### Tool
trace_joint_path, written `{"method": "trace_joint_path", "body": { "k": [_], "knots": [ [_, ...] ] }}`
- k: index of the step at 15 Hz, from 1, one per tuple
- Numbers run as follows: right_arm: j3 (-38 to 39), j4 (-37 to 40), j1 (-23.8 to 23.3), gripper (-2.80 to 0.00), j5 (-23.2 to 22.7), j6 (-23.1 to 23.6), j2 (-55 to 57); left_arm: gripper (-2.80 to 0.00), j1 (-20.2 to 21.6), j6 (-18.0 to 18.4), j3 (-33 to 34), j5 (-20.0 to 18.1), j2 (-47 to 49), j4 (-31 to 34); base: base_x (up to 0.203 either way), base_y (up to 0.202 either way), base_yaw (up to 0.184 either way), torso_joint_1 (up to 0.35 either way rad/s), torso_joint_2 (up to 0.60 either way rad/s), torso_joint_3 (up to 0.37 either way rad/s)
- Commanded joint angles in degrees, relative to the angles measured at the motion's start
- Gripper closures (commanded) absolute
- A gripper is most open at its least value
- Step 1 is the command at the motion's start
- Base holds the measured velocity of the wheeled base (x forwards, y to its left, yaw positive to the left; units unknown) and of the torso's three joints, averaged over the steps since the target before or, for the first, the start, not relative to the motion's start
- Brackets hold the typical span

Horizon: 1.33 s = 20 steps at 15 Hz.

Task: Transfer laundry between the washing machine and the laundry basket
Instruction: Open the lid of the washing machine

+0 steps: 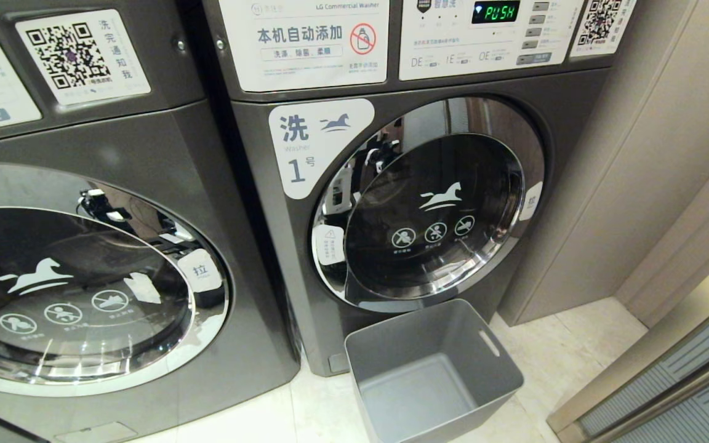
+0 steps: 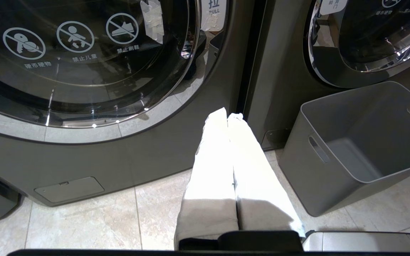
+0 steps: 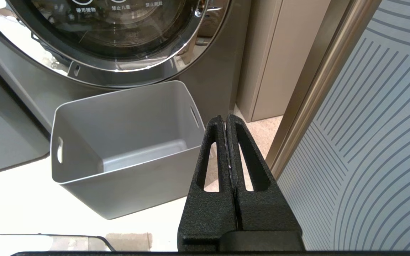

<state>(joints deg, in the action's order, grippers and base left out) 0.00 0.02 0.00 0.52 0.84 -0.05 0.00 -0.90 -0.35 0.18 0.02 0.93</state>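
Observation:
A dark grey washing machine (image 1: pixel 256 184) marked 1 stands ahead with its round glass door (image 1: pixel 431 203) closed. Below the door an empty grey laundry basket (image 1: pixel 502 366) rests on the tiled floor; it also shows in both wrist views (image 2: pixel 297 170) (image 3: pixel 73 174). No laundry is visible. My left gripper (image 2: pixel 227 114), fingers wrapped in white, is shut and empty, low above the floor between the two machines. My right gripper (image 3: pixel 225 117), black, is shut and empty beside the basket. Neither arm appears in the head view.
A second washing machine (image 1: pixel 145 141) with a closed door (image 1: pixel 77 289) stands to the left. A beige wall panel (image 1: pixel 656 154) and a striped sliding door with a brass frame (image 3: pixel 368 142) close in the right side.

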Motion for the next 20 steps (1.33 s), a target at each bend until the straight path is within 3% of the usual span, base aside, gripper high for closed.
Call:
{"method": "trace_joint_path", "body": {
  "k": [1, 3, 5, 8, 11, 14, 17, 20],
  "knots": [
    [0.0, 0.05, 0.0, 0.0, 0.0, -0.05, 0.05, 0.0, 0.0, 0.02, 0.0, -0.01, -0.02, 0.04, 0.0, 0.0, 0.0, 0.0, 0.0, 0.0],
    [0.0, -0.02, 0.0, 0.0, -0.08, 0.04, 0.05, 0.0, 0.0, 0.73, -0.2, 0.0, -0.02, -0.13, 0.0, 0.0, 0.0, 0.0, 0.0, 0.0],
    [0.0, -0.02, 0.0, 0.0, 0.0, -0.05, 0.05, 0.0, 0.0, 2.47, -5.6, -0.42, 0.08, -1.54, 0.0, 0.0, 0.0, 0.0, 0.0, 0.0],
    [0.0, -0.01, 0.0, 0.0, 0.0, -0.05, 0.05, 0.0, 0.0, 4.43, -25.76, -2.29, 6.39, 1.59, 0.0, 0.0, 0.0, 0.0, 0.0, 0.0],
    [0.0, -0.02, 0.0, 0.0, 0.0, -0.05, 0.05, 0.0, 0.02, 3.52, -42.19, -3.35, 25.44, 8.21, 0.0, 0.0, 0.0, 0.0, 0.0, 0.0],
    [0.0, -0.02, 0.0, 0.0, 0.0, -0.05, 0.05, 0.0, -0.01, -2.25, -47.45, -4.02, 42.2, 11.46, 0.0, 0.0, 0.0, 0.0, 0.0, 0.0],
    [0.0, 0.01, 0.0, 0.0, 0.0, -0.05, 0.05, 0.0, -0.01, -15.11, -44.43, -6.89, 51.63, 10.35, 0.0, 0.0, 0.0, 0.0, 0.0, 0.0],
    [0.0, -0.01, 0.0, 0.0, -0.02, -0.05, 0.05, 0.0, -0.43, -16.51, -40.37, -9.11, 54.44, 7.9, 0.0, 0.0, 0.0, 0.0, 0.0, 0.0]
  ]
}}
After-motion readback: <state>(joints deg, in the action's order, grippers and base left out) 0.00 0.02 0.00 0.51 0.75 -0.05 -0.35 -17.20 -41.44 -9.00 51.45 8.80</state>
